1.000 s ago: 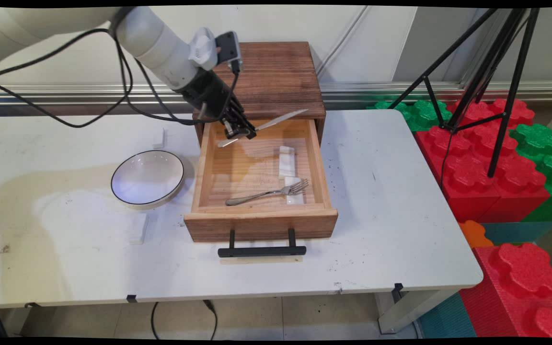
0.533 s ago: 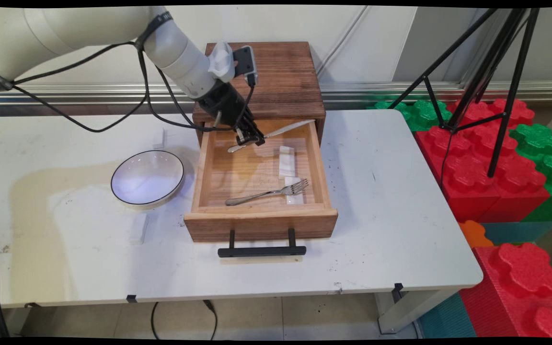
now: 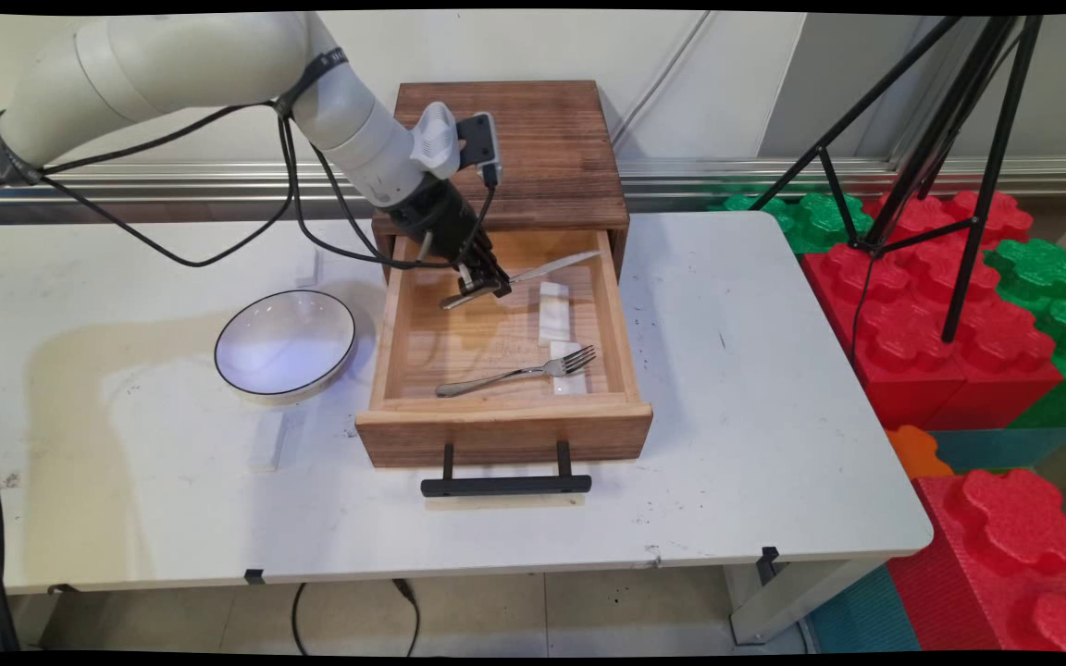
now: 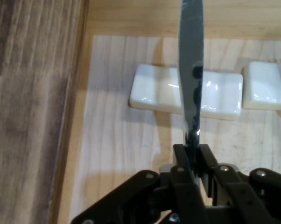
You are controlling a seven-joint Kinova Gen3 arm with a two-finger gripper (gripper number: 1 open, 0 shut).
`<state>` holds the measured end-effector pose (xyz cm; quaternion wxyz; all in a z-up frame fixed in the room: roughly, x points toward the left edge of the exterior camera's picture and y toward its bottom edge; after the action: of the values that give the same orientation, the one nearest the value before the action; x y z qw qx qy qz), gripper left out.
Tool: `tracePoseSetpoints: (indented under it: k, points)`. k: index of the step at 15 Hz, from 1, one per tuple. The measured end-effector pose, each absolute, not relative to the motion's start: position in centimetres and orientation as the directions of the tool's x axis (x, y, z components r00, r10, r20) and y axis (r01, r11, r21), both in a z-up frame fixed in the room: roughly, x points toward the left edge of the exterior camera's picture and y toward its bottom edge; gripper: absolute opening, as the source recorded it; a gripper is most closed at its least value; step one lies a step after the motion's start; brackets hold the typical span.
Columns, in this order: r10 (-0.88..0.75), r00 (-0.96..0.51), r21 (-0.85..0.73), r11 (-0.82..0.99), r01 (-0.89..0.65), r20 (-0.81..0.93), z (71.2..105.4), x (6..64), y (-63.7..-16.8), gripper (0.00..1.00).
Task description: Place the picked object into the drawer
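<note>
Inside the open drawer [image 3: 391, 324], the gripper [image 3: 487, 283] is pinching a knife [image 3: 547, 269] by its handle, blade hanging above a white rest [image 4: 152, 88], fork [image 3: 514, 373] nearby.

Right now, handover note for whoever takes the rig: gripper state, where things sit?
Gripper: shut on the knife, held over the rear of the open drawer, blade pointing toward the drawer's right wall.
In the hand view the blade crosses above a white rest, not touching it as far as I can tell.
Fork lies in the drawer front, tines on a second white rest.
Bowl sits on the table left of the drawer.
</note>
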<state>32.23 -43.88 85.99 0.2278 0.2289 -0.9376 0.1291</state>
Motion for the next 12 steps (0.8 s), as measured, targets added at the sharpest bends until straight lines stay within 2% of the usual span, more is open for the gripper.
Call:
tracePoseSetpoints:
  k: [12]
  points:
    - [-0.385,-0.791,-0.090,0.873,-0.480,0.476,83.4,31.8,-44.1,0.00]
